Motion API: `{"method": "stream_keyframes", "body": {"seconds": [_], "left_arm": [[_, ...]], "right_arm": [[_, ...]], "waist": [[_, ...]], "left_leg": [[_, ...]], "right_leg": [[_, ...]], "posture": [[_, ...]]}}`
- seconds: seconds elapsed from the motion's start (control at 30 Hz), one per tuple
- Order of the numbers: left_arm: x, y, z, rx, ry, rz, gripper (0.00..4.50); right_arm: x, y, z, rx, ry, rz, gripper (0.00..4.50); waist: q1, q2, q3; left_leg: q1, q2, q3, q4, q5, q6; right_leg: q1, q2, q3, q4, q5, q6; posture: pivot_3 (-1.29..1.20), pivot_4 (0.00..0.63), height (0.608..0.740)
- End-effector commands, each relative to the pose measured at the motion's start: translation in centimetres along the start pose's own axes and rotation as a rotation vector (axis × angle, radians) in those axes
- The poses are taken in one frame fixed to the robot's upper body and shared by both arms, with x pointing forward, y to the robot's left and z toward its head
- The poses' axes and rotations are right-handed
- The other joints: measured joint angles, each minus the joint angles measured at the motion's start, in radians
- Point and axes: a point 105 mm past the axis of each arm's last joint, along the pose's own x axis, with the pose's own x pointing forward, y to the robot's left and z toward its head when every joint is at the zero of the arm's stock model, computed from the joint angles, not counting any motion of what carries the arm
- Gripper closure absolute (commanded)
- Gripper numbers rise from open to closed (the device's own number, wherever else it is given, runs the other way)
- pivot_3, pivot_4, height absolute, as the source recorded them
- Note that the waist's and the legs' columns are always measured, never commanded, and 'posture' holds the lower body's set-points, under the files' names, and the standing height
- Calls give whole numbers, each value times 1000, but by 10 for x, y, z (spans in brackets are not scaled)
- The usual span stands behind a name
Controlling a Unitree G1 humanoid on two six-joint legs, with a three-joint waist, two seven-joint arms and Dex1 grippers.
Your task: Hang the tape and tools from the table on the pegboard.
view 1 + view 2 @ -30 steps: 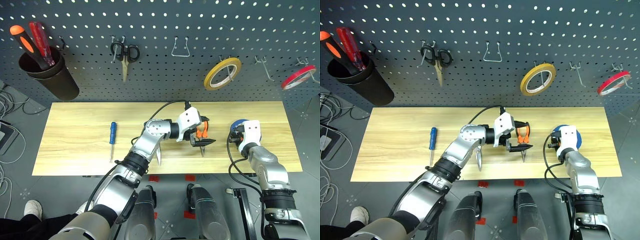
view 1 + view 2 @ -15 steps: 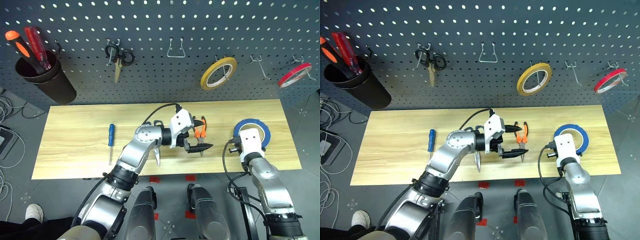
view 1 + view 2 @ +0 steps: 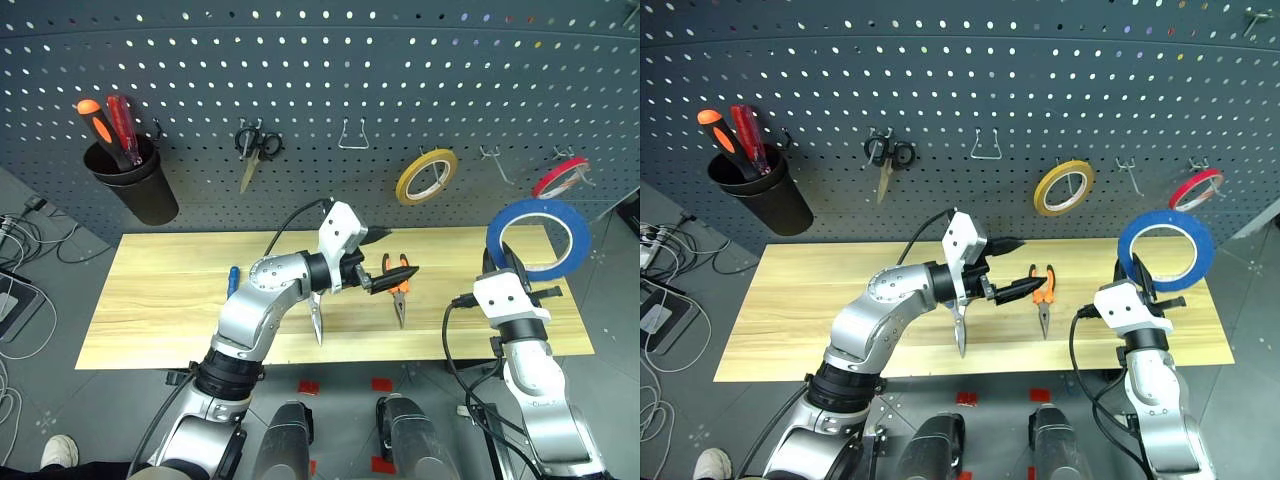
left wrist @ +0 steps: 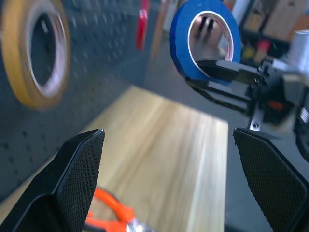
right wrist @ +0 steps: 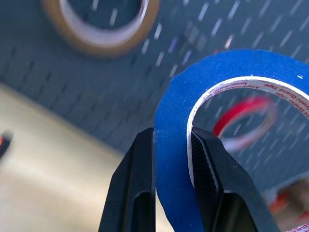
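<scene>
The blue tape (image 3: 540, 206) stands upright in the air over the right end of the table (image 3: 150, 300), below the red ring. My right gripper (image 5: 173, 133) is shut on its lower rim. My left gripper (image 3: 395, 255) is open and level, hovering just above the orange-handled pliers (image 3: 399, 296), which lie on the wood. The scissors' silver blade (image 3: 317, 322) sticks out from under my left arm; their handles are hidden. The blue screwdriver (image 3: 232, 280) lies on the table, partly behind that arm. The dark pegboard (image 3: 320, 80) rises behind the table.
On the pegboard hang a black cup (image 3: 135, 190) with orange and red screwdrivers, small black scissors (image 3: 255, 148), a bare wire hook (image 3: 350, 135), a yellow tape ring (image 3: 427, 177), a bare double hook (image 3: 495, 162) and a red tape ring (image 3: 560, 177). Cables lie on the floor at left.
My right gripper has lifted the blue tape off the table and turned it upright. The open left gripper has risen from the pliers. The camera has tilted up.
</scene>
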Motion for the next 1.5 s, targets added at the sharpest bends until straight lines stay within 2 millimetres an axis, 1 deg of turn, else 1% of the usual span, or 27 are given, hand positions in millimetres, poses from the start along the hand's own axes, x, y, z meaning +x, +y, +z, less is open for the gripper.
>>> {"method": "stream_keyframes", "body": {"seconds": [0.03, 0.13, 0.27, 0.4, 0.5, 0.6, 0.73, 0.8, 0.87, 0.93, 1.03, 1.17, 1.2, 1.23, 1.33, 1.4, 1.5], "left_arm": [[8, 2, 16, 29, -53, 4, 0], [13, 4, 18, 45, -57, 1, 0], [20, 6, 20, 60, -69, 1, 0], [24, 6, 20, 69, -69, -13, 0], [27, 5, 19, 69, -70, -19, 0], [28, 5, 20, 66, -74, -16, 0], [28, 5, 20, 64, -77, -10, 0], [28, 6, 21, 64, -78, -5, 0], [27, 8, 21, 64, -78, 0, 0], [27, 9, 21, 64, -77, 5, 0], [26, 10, 21, 62, -77, 7, 0], [24, 12, 17, 47, -73, 19, 0], [22, 14, 14, 41, -68, 29, 0], [20, 16, 11, 38, -61, 38, 0], [10, 17, -3, 49, -23, 44, 0], [0, 13, -18, 61, 24, 28, 0], [-19, 11, -36, 56, 80, 28, 0]], "right_arm": [[16, -5, 18, 26, -114, -43, 3783], [26, -2, 21, 58, -151, -27, 3783], [42, 3, 21, 96, -192, 23, 3783], [54, 14, 9, 214, -158, 99, 3783], [62, 18, 2, 278, -131, 124, 3783], [67, 23, 0, 333, -110, 147, 3783], [67, 26, -2, 380, -90, 152, 3783], [66, 26, -10, 428, -41, 133, 3783], [65, 25, -17, 463, -5, 114, 3049], [64, 23, -19, 470, 9, 107, 2533], [62, 23, -21, 468, 21, 106, 1515], [53, 23, -25, 442, 46, 124, 178], [50, 24, -28, 434, 60, 136, 48], [46, 27, -30, 418, 76, 153, 48], [33, 39, -32, 360, 118, 235, 48], [26, 48, -29, 362, 161, 285, 48], [21, 60, -25, 416, 251, 340, 48]], "waist": [[0, 0, -8], [0, 1, -21], [0, 0, -25], [0, 1, -25], [0, 1, -26], [0, 1, -27], [0, 2, -28], [1, 1, -29], [1, 2, -30], [1, 2, -30], [1, 2, -30], [1, 2, -30], [2, 2, -30], [2, 2, -30], [0, 2, -30], [-1, 2, -30], [-5, 2, -29]], "left_leg": [[0, 0, 0, 0, 0, 0], [1, 0, 1, -1, 0, 0], [1, 0, 1, 0, 0, 0], [1, 0, 2, 0, 0, 1], [1, 1, 3, 0, 0, 1], [1, 1, 4, 1, 0, 1], [1, 1, 4, 1, 0, 1], [1, 1, 4, 1, 0, 1], [1, 1, 4, 1, 0, 1], [1, 1, 4, 1, 0, 1], [2, 1, 4, 1, 0, 1], [2, 1, 4, 1, 0, 1], [2, 1, 4, 1, 0, 1], [2, 1, 4, 1, 0, 1], [2, 1, 5, 1, 0, 2], [4, 2, 7, 0, -1, 3], [6, 4, 8, 0, -2, 4]], "right_leg": [[0, 0, 0, 0, 0, 0], [0, 0, 0, 0, 0, 0], [0, 0, 1, 0, 0, 0], [0, 0, 1, 1, 0, 0], [0, 0, 1, 1, 0, 0], [0, 0, 2, 1, 0, 0], [0, 0, 2, 2, 0, 0], [0, 0, 2, 2, 0, 0], [0, 0, 1, 2, 0, 0], [0, 0, 2, 2, 0, 0], [0, 0, 2, 2, 0, 0], [0, 0, 2, 3, 0, 0], [0, 0, 2, 3, 0, 0], [0, 0, 2, 3, 0, 0], [0, 0, 3, 3, 0, 0], [1, 1, 4, 4, 0, 0], [1, 4, 7, 4, 0, 0]], "posture": [[-55, 165, 740], [-51, 160, 740], [-41, 162, 740], [-33, 166, 740], [-33, 166, 740], [-24, 169, 740], [-20, 172, 740], [-16, 174, 740], [-16, 176, 740], [-15, 181, 740], [-16, 185, 740], [-15, 197, 740], [-17, 200, 740], [-17, 200, 740], [-30, 227, 740], [-34, 237, 740], [-40, 262, 740]]}}
